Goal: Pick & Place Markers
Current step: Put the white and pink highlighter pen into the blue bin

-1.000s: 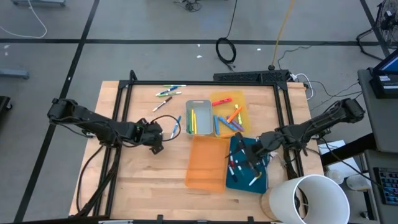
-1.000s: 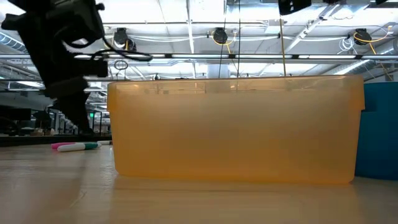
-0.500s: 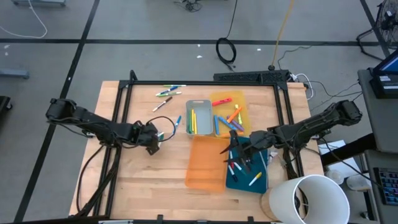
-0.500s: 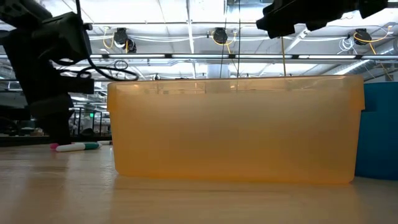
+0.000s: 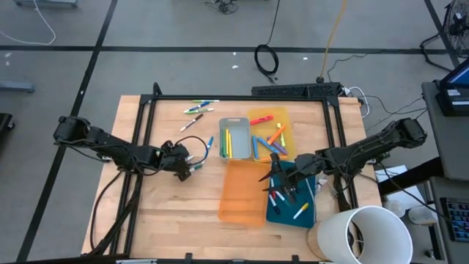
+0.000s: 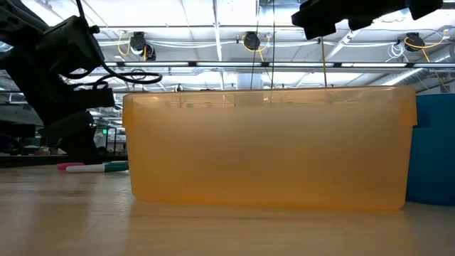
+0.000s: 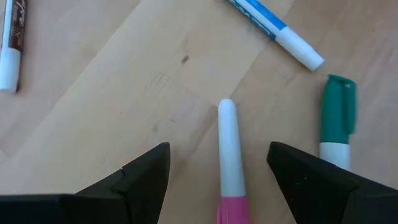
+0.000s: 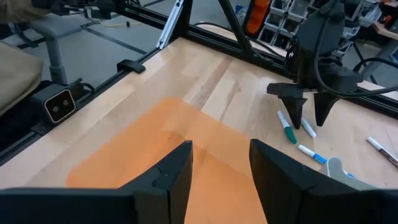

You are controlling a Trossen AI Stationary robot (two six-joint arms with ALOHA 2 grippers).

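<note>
I have the left end effector [image 7: 219,180] low over the counter [image 5: 168,205], left of centre in the high view, its fingers spread wide on either side of a pink-and-white marker [image 7: 229,155] lying flat between them. This reads to me as the approach step of a pick: the marker is framed but not touched. Next I would need to drop a little further, keep the marker centred, and close across its barrel. It is a slim stick, white at the tip end and pink toward the end effector. A green marker [image 7: 337,121] lies just beside it, so I must not catch that one. A blue marker [image 7: 273,28] sits farther off.

The right end effector [image 5: 277,178] hangs over the seam between the orange tray [image 5: 243,192] and the blue tray [image 5: 282,213], right of centre, its fingers parted and holding nothing. More markers lie in the blue tray.
</note>
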